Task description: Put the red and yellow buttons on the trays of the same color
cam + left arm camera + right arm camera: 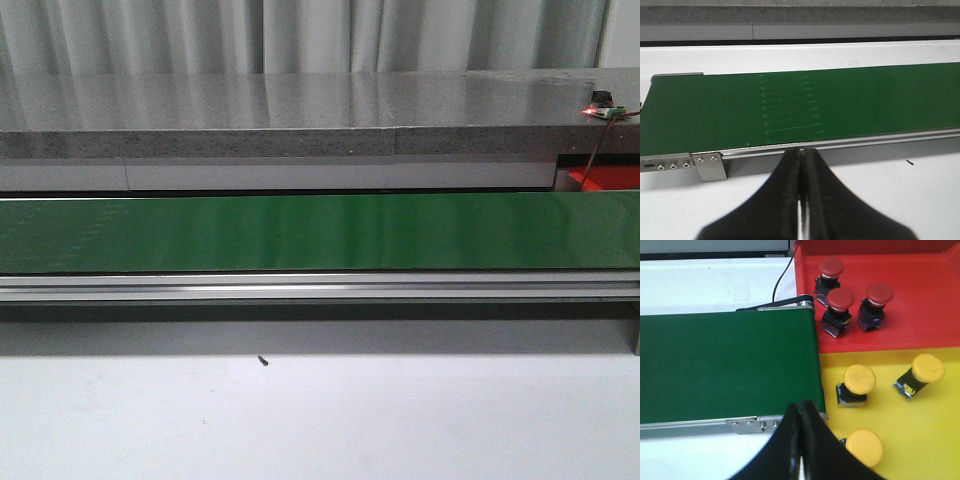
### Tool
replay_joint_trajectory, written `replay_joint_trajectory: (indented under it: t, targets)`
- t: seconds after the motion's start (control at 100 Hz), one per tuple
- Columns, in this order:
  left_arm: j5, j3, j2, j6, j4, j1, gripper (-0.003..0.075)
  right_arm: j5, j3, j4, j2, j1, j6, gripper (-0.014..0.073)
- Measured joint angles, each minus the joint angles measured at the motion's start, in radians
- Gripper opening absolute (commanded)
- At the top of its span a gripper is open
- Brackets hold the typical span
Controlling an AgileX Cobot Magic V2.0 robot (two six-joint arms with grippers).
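In the right wrist view, three red buttons [841, 299] [831, 268] [879, 293] stand in the red tray [920, 295]. Three yellow buttons [859, 379] [927, 368] [864, 447] lie in the yellow tray [920, 440] beside it. Both trays sit at the end of the green belt [725, 365]. My right gripper [800, 406] is shut and empty, over the belt's near rail by the yellow tray. My left gripper [803, 152] is shut and empty at the near rail of the belt [800, 105]. No button shows on the belt. A corner of the red tray [605, 178] shows in the front view.
The green belt [320, 232] runs across the front view with a metal rail [320, 288] along its near side. A grey stone ledge [280, 115] lies behind it. A black cable [781, 277] runs near the red tray. White tabletop [320, 420] lies in front.
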State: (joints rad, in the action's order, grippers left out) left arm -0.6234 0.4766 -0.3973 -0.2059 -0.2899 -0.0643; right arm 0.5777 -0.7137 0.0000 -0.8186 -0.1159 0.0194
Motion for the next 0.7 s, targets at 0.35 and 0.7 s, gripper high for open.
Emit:
replay_joint_trajectory:
  t: [0.35, 0.7]
  targets:
    - [0.000, 0.000, 0.000, 0.000, 0.000, 0.000, -0.0020, 0.001, 0.201, 0.000, 0.308, 0.000, 0.001, -0.0122]
    - [0.000, 0.000, 0.000, 0.000, 0.000, 0.000, -0.0020, 0.018, 0.291, 0.000, 0.473, 0.000, 0.001, -0.0122]
